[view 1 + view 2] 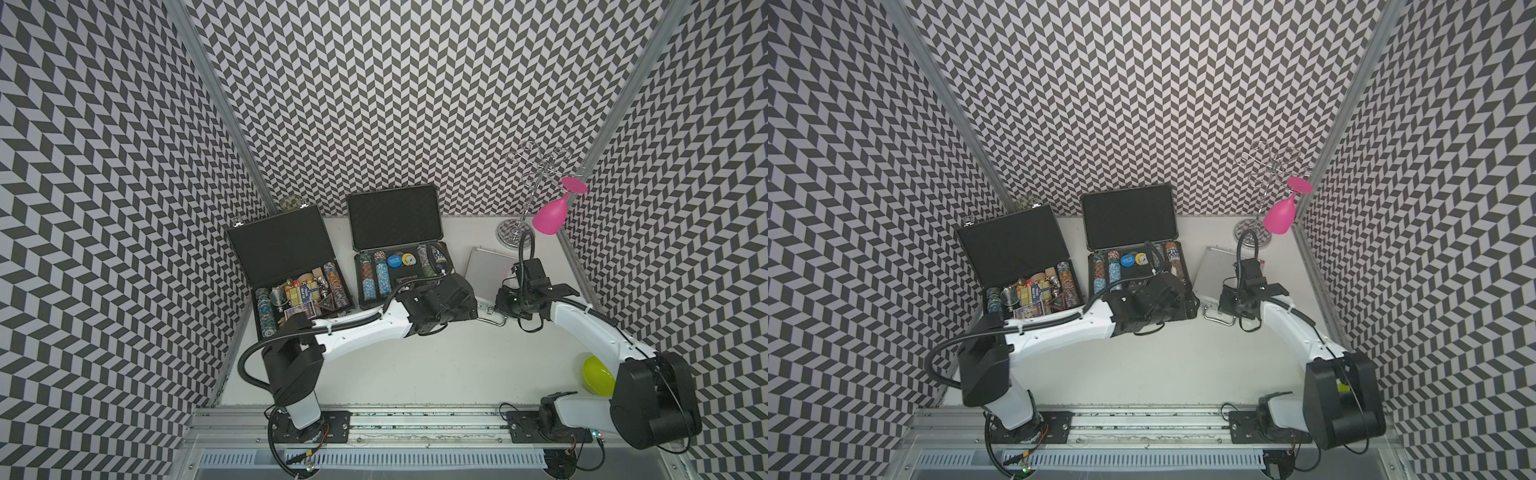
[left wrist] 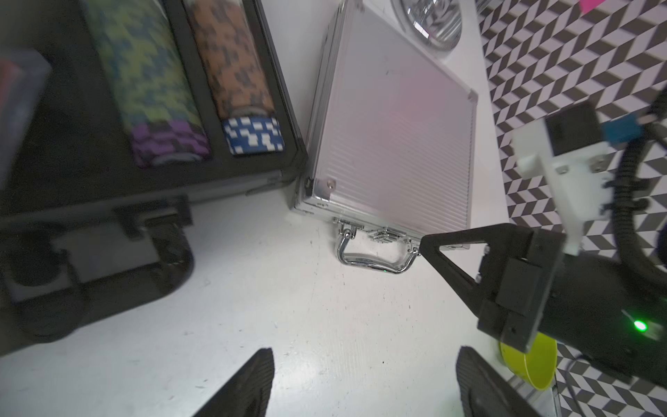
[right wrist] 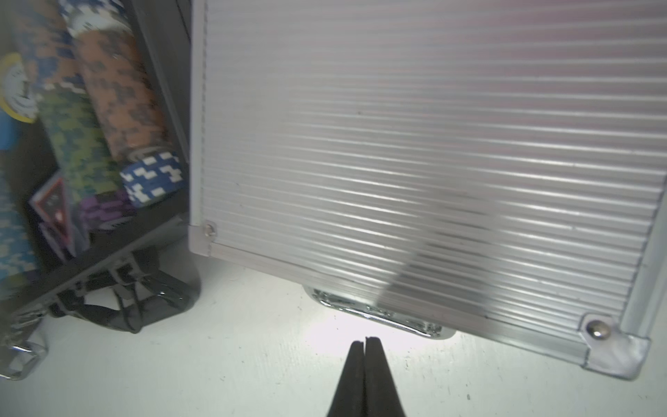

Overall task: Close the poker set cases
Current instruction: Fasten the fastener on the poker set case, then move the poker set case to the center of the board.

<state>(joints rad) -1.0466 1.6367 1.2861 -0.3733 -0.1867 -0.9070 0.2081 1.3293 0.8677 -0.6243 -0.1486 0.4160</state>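
silver case (image 2: 393, 126) shut, far right | right gripper (image 3: 365, 341) pinched empty at its handle edge, likely a blunt pusher | left gripper (image 2: 365, 351) spread, by open grey case (image 1: 395, 216) | black case (image 1: 276, 243) open

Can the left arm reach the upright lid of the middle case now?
Probably yes. The left claw is open and empty near the front corner of the middle case. The lid stands upright behind the low chip rows, and nothing taller stands between.

White-shelled arms (image 1: 361, 328) with black joints, ribbed black cables (image 1: 249, 357) (a green light (image 2: 640, 326) on the right wrist)
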